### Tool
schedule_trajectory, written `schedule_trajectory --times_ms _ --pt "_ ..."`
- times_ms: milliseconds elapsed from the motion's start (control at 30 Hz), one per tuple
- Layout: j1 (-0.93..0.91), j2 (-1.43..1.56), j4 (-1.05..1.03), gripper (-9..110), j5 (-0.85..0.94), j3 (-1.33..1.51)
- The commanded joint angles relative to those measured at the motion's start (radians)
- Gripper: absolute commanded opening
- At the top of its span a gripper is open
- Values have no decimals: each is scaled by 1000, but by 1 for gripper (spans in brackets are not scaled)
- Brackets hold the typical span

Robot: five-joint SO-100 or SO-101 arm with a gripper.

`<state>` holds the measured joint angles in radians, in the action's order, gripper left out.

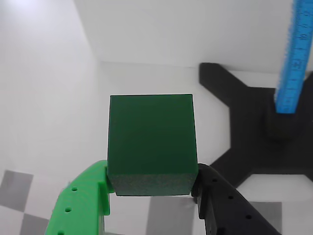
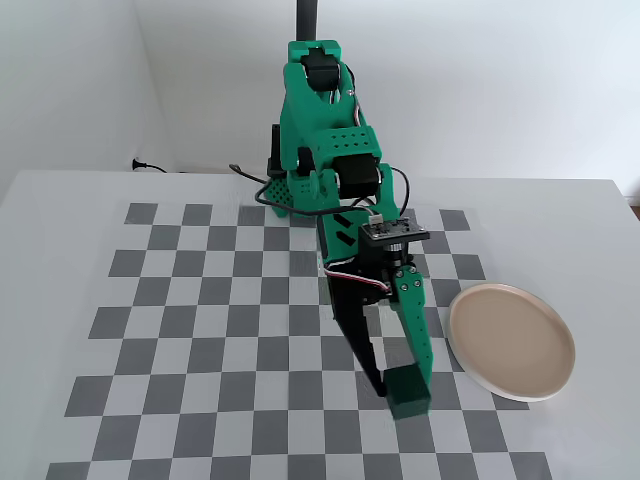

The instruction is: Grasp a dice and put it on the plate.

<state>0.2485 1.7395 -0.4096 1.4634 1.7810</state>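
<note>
A small plain dark green cube, the dice [image 1: 151, 144], is clamped between the green and black fingers of the two-finger gripper [image 2: 402, 388], closed on its sides. It is held near the checkered board's [image 2: 200, 330] front edge, apparently for carrying to the round beige-pink plate [image 2: 512, 341] nearby at the right edge.

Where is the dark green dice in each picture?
Wrist view: the dice fills the middle of the picture, squeezed between the green finger and the black finger.
Fixed view: the dice is low and a bit right of the middle, at the fingers' tips, left of the plate.
Shared landmark: the gray and white checkered mat shows in both, at the bottom in the wrist view.
</note>
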Motion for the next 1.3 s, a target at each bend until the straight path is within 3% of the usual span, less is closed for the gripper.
schedule_trajectory --times_ms 0,733,1267 --pt "78 153 15 -4 11 3" --pt "506 114 117 -4 48 167" --pt "701 -161 273 -4 37 249"
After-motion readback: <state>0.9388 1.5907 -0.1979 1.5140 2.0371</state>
